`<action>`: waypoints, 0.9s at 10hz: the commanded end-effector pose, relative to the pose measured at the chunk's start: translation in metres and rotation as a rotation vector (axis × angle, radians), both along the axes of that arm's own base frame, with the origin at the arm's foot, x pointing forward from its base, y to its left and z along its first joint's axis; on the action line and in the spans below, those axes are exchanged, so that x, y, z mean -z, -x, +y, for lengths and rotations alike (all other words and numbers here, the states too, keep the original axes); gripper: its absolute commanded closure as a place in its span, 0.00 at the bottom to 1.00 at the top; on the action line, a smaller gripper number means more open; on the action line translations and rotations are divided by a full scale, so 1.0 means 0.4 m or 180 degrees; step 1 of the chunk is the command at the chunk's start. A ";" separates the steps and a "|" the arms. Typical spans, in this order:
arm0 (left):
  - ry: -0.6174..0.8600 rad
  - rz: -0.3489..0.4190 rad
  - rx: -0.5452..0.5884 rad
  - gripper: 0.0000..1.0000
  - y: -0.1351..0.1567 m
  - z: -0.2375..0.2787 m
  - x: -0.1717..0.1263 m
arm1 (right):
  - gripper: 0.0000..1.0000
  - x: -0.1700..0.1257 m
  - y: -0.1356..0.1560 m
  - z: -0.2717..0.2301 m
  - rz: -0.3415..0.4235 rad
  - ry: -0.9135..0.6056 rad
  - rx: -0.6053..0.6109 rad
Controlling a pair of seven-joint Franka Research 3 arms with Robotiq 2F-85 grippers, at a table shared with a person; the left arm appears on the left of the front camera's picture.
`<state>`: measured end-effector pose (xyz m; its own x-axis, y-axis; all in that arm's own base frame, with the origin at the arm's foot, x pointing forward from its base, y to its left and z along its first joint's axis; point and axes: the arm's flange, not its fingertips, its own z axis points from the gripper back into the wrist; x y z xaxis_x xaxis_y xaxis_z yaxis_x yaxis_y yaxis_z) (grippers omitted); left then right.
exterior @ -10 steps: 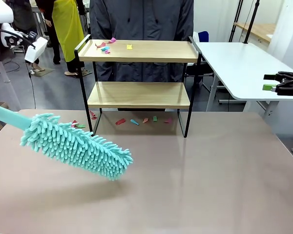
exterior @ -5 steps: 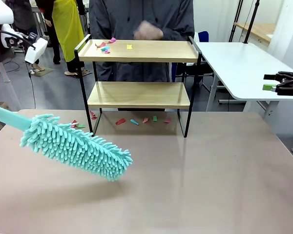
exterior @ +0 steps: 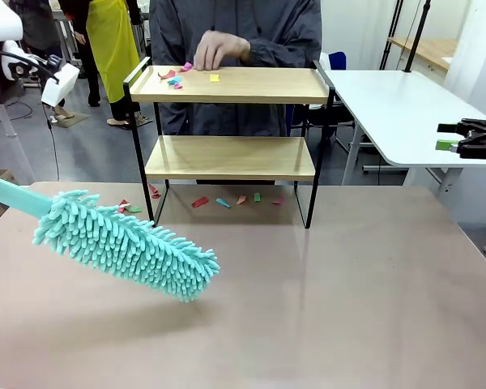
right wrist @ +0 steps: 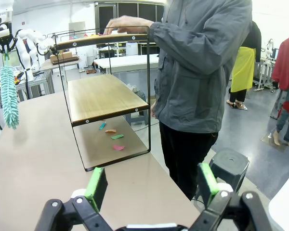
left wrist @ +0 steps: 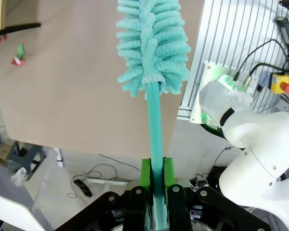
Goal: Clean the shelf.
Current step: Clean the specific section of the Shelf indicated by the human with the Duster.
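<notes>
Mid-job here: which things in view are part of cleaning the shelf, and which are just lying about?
Job:
- shelf
- teal duster, clamped in left gripper
- paper scraps on the top board
- more scraps on the brown table beneath
- person's hand over the top board

Lying about:
- white side table
- dark stool
- right gripper, open and idle

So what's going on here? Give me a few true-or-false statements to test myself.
1. The robot's left hand grips the fluffy teal duster by its handle. True.
2. The duster touches the small two-tier wooden shelf with a black frame. False: it hangs apart, above the brown table.
3. Coloured paper scraps lie on the shelf's top board. True.
4. The robot's right hand holds a cloth. False: it is open and empty.
</notes>
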<state>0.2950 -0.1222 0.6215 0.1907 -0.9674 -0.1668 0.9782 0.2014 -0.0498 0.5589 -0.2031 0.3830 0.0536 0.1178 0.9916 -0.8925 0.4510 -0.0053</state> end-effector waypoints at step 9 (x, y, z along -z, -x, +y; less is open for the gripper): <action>0.0074 0.0013 0.0008 0.87 0.007 0.006 0.002 | 0.00 -0.007 -0.003 0.006 -0.0020 0.0000 -0.0007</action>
<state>0.2949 -0.1222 0.6214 0.1907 -0.9674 -0.1669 0.9782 0.2014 -0.0499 0.5589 -0.2031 0.3830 0.0536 0.1178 0.9916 -0.8925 0.4510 -0.0053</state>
